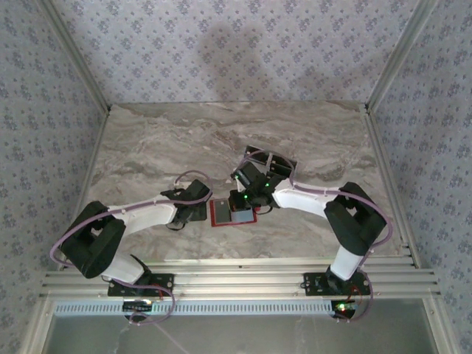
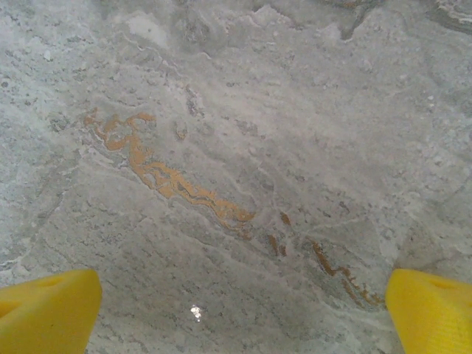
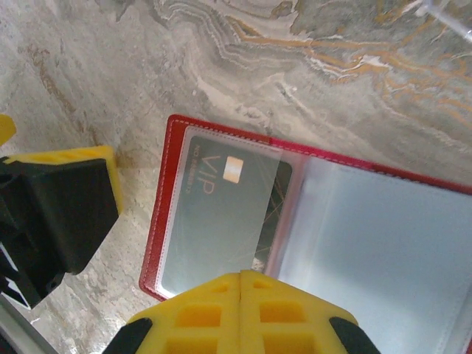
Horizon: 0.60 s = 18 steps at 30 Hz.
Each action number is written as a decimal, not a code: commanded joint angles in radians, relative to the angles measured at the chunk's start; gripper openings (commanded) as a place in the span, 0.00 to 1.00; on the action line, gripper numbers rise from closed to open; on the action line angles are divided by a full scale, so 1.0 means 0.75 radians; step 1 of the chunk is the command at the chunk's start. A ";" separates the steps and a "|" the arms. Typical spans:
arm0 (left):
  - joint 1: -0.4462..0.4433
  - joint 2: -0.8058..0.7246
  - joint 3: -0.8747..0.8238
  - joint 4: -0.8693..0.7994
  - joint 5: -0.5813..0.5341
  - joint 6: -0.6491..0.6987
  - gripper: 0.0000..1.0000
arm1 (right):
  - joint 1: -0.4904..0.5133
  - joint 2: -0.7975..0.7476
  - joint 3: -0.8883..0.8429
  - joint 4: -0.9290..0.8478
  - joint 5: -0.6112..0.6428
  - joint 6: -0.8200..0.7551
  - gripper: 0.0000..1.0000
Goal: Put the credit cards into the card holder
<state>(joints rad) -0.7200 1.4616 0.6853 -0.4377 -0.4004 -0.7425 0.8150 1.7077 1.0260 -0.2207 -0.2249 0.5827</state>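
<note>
One card holder [image 3: 156, 228]; one card [image 3: 221, 214] in it

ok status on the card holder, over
left gripper open over bare table. right gripper shut, over card holder edge. holder lying open, one card tucked inside. nothing in the way.

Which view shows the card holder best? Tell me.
Right wrist: the card holder lies open, a VIP card legible in its clear sleeve. Top external shows it small and distant; left wrist faces marble tabletop.

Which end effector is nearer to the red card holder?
Right. The right end effector, shut, is over the open card holder; the left end effector, open, hangs over bare table to its left.
</note>
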 commanded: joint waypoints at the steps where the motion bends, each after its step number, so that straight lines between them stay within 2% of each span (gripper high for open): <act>1: -0.004 0.037 0.014 -0.026 0.050 0.022 1.00 | -0.005 0.044 0.036 -0.048 -0.002 -0.024 0.00; 18: -0.007 0.124 0.034 0.016 0.067 0.026 1.00 | 0.012 0.169 0.073 -0.021 -0.030 -0.023 0.00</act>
<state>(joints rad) -0.7204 1.5013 0.7132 -0.4438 -0.3927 -0.7418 0.8150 1.8069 1.0500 -0.2203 -0.2325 0.5823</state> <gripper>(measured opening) 0.997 0.066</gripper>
